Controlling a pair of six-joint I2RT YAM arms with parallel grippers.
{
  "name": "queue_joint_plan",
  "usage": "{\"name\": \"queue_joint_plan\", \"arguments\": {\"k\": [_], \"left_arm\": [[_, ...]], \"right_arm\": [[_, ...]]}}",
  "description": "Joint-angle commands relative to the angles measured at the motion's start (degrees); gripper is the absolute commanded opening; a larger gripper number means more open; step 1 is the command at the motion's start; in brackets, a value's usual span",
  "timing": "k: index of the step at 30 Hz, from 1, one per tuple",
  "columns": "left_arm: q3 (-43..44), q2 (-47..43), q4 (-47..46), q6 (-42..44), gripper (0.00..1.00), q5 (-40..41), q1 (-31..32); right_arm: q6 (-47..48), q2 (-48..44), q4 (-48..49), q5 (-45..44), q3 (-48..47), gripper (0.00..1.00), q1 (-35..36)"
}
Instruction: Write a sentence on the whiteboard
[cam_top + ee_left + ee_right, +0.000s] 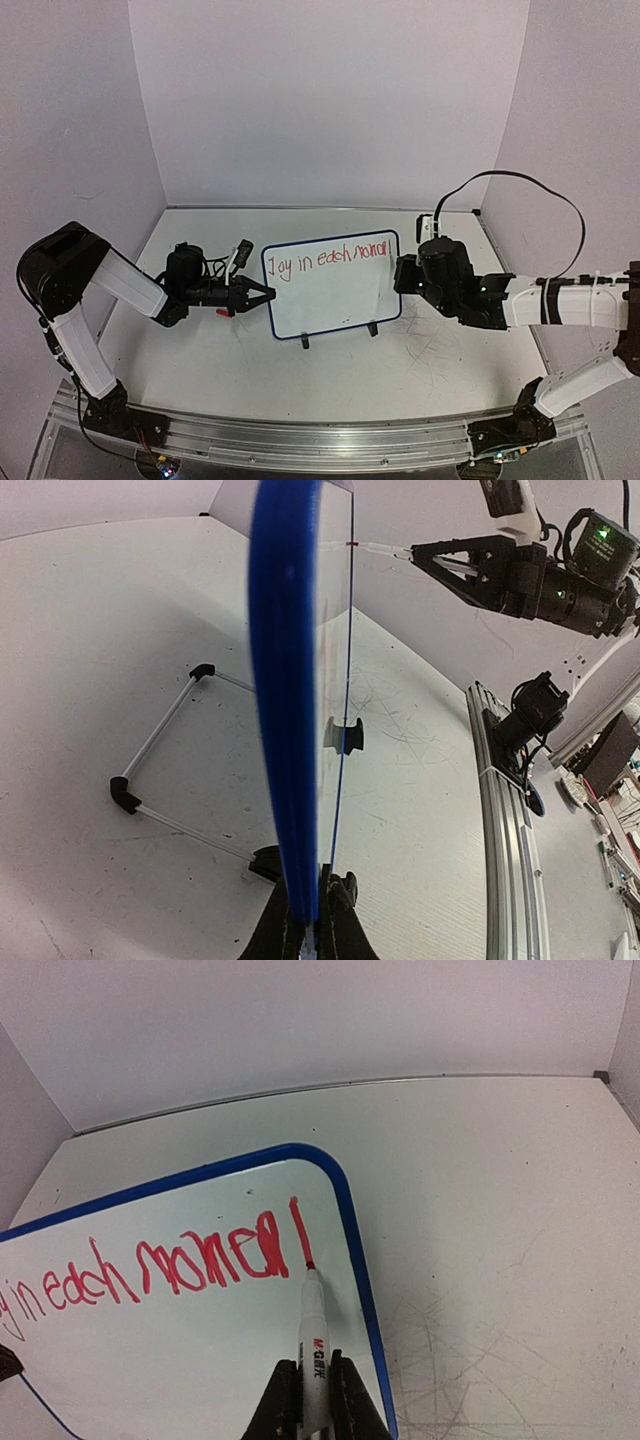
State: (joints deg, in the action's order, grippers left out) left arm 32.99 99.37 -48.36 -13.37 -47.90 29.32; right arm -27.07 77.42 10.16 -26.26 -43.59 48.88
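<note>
**As the Last Stroke Was Set Down: Whiteboard, Marker, Two Claws**

Where the top view showed the centre of the table (200, 365), the whiteboard (335, 295) stood upright on two black feet (305, 343), leaning back slightly.

- Item 1, sentence (335, 258): one red line along the upper part of the board, ending near the upper right corner.
- Item 2, left claw (265, 296): pressed together on the board's blue left rim, at centre left of the frame.
- Item 3, right claw (312, 1385): pinching a white marker (313, 1335) at bottom centre of the wrist view, its tip touching the board at the foot of the final stroke.

Handling, as judged: the board looked light, stiff and glossy, so likely to slide or tip under pen pressure. The rim seemed the sound place to hold it, clear of wet ink, which would probably smear.

Not legible or not shown:
- The last word was crowded and hard to read.
- The opening letters were cut off at the left edge of the right wrist view.
- The left wrist view took the board edge-on, so no writing showed there, only a wire stand (160, 750) behind it.
- How firmly the feet sat could not be told.
</note>
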Motion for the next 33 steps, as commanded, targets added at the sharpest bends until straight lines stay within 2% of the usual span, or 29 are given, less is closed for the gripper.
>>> {"name": "queue_joint_plan", "arguments": {"k": [1,10,20,33], "left_arm": [[0.67,0.15,4.76,3.70,0.00,3.51,0.26],[0.75,0.19,4.82,3.72,0.00,3.59,0.30],[0.82,0.18,4.93,3.79,0.00,3.55,0.31],[0.72,-0.04,5.08,3.96,0.00,3.57,0.30]], "right_arm": [[-1.61,-1.33,-1.59,-0.44,0.78,0.00,0.11],[-0.66,-1.92,-1.38,-3.00,-0.66,0.00,0.11],[1.14,-5.41,1.95,0.80,0.56,0.00,0.16],[2.80,-0.78,3.46,0.73,-3.06,0.00,0.00]]}}
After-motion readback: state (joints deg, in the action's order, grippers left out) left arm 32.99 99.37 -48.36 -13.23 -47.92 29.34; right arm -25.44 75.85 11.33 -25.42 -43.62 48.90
